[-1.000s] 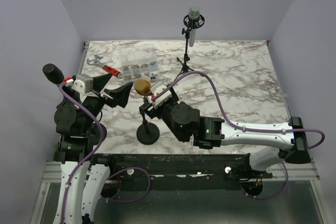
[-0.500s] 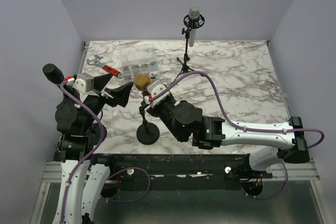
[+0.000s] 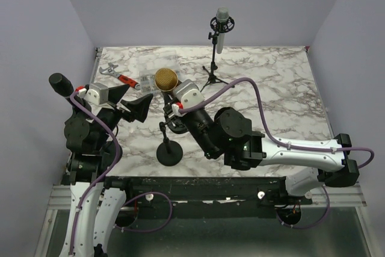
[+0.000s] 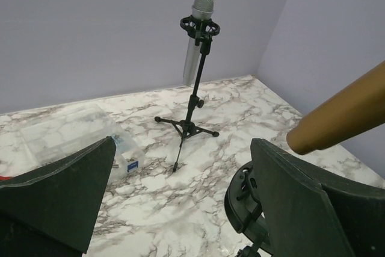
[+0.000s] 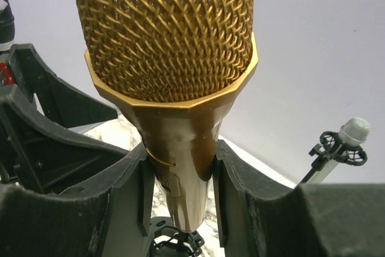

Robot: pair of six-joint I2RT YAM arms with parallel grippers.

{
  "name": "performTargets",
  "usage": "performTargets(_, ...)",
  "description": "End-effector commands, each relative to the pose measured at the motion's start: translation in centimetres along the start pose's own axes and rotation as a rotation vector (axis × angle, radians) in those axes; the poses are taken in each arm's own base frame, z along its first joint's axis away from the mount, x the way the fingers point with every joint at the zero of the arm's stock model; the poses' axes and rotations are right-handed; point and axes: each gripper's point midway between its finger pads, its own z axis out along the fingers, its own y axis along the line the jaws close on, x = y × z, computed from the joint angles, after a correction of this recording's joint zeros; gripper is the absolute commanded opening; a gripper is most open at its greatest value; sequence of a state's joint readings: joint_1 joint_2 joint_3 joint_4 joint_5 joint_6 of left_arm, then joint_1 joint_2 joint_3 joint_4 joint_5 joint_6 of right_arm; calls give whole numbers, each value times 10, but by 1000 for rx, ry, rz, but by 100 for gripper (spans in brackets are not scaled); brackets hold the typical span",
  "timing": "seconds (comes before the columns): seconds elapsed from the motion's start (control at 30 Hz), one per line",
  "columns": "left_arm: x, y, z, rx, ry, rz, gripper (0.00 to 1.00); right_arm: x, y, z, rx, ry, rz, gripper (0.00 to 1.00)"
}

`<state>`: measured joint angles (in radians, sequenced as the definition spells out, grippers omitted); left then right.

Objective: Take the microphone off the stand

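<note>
Gold microphone point(image 5: 168, 58) is gripped at its body by the right end effector point(image 5: 178, 179), which is closed snugly on it, and is held tilted over the near-left part of the counter point(image 3: 283, 106). Its tail sits just above the clip of the round-base stand point(image 3: 169, 151), apart from it. Extraction is judged essentially done; carrying away and setting down remain. Left end effector point(image 3: 133, 99) is wide open and empty, near the left edge. Open marble lies toward the right edge. Wrench point(image 3: 120, 77), plastic box point(image 3: 147, 79) and silver microphone point(image 3: 221, 28) occupy the far side.

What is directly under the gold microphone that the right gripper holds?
In the right wrist view, the black stand clip shows just below the gold microphone. The right gripper hides the stand's lower part there.
</note>
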<state>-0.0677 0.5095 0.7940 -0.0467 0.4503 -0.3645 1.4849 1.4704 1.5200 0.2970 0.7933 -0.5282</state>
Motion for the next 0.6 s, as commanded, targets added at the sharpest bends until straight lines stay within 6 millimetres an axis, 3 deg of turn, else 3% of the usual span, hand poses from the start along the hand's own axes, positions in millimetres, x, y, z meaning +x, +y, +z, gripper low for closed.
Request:
performTargets(0.0, 5, -4, 2, 31, 11, -6, 99, -30, -37, -8, 117, -92, -10, 15)
performTargets(0.2, 6, -4, 3, 33, 17, -12, 99, -21, -104, -38, 422, -128, -57, 1)
performTargets(0.3, 7, -4, 4, 36, 20, -16, 99, -9, -140, -50, 543, -125, -50, 1)
performTargets(0.57, 8, -4, 5, 38, 21, -21, 99, 56, -217, -54, 709, 26, -53, 1)
